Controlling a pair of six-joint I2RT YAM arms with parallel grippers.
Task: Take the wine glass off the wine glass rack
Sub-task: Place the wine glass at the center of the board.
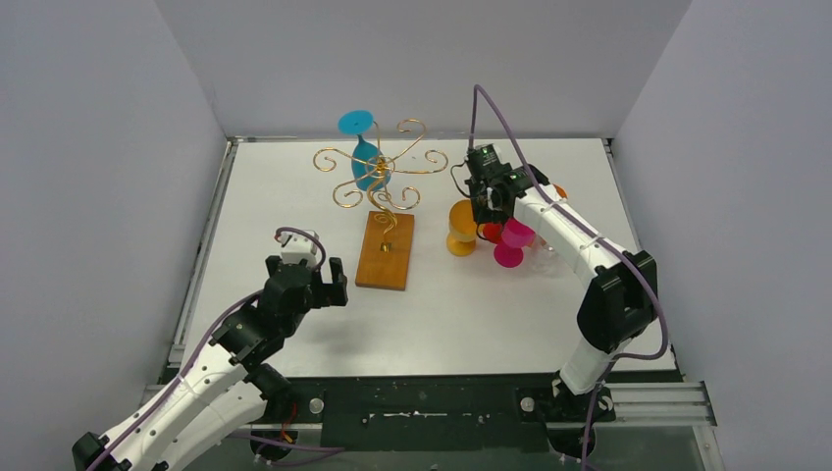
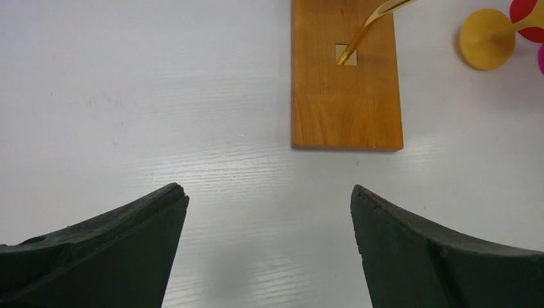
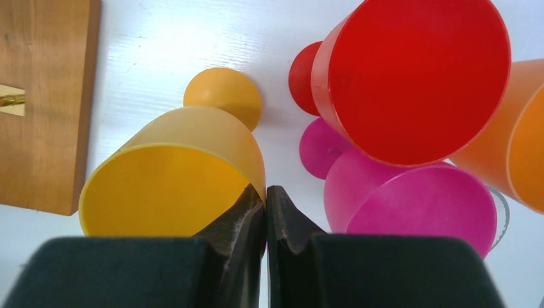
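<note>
The wine glass rack [image 1: 381, 175] is a gold wire stand on an orange-brown wooden base [image 1: 386, 251]; the base also shows in the left wrist view [image 2: 346, 96]. A blue wine glass [image 1: 367, 157] hangs upside down on a far-left arm of the rack. A yellow wine glass [image 1: 461, 229] stands upright on the table right of the base. My right gripper [image 1: 484, 222] is over it; in the right wrist view my right gripper [image 3: 265, 192] is shut on the rim of the yellow wine glass [image 3: 186, 167], one finger inside the bowl. My left gripper [image 2: 269, 199] is open and empty over bare table near the base's front.
A red glass [image 3: 410, 77], a pink glass [image 3: 410, 205] and an orange glass [image 3: 519, 141] crowd together right of the yellow one, under the right arm. White walls close in the table on three sides.
</note>
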